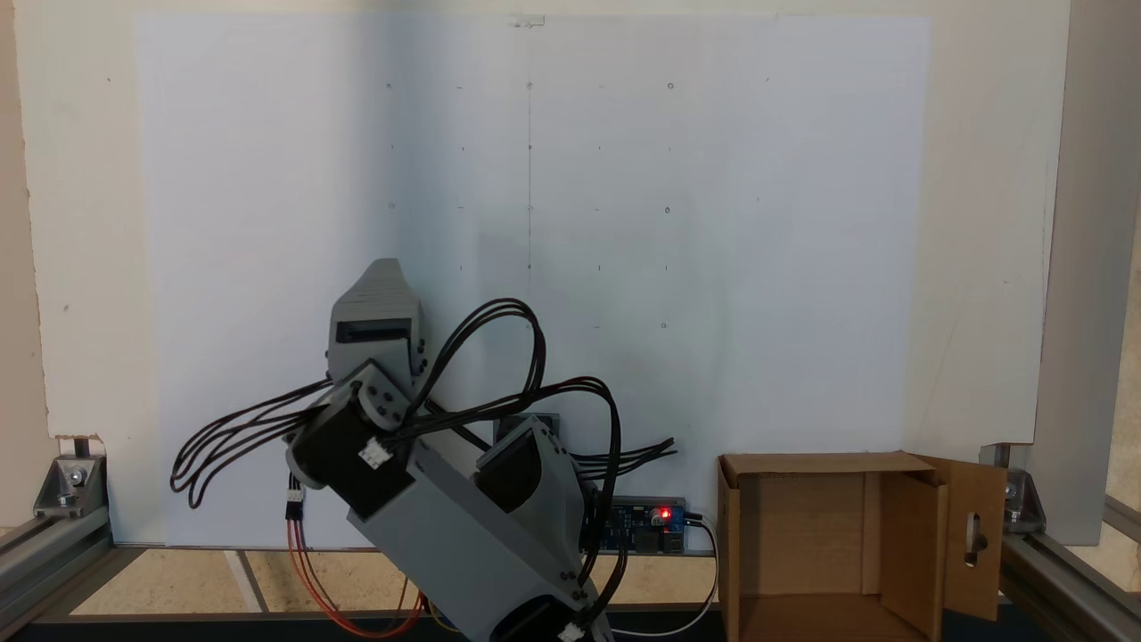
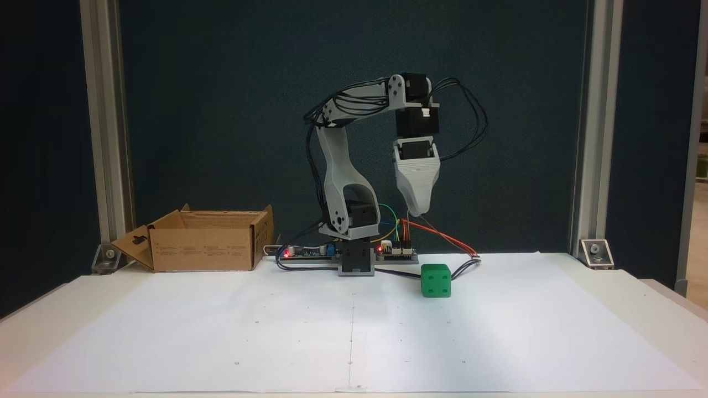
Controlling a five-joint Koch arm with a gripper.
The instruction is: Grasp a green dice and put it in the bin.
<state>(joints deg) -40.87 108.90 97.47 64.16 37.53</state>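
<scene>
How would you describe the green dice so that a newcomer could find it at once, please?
Start at the white paper sheet covering the table and find the robot base at its back edge. Just right of the base in that fixed view, below the raised gripper, sits the green dice. It is the only bright green cube.

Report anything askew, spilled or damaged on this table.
Nothing stands out. The small green dice sits flat on the white paper sheet, the brown cardboard box stands upright with its flaps open, and the grey gripper hangs above the dice.

Soft, even light; faint shadows, slightly grainy.
</scene>
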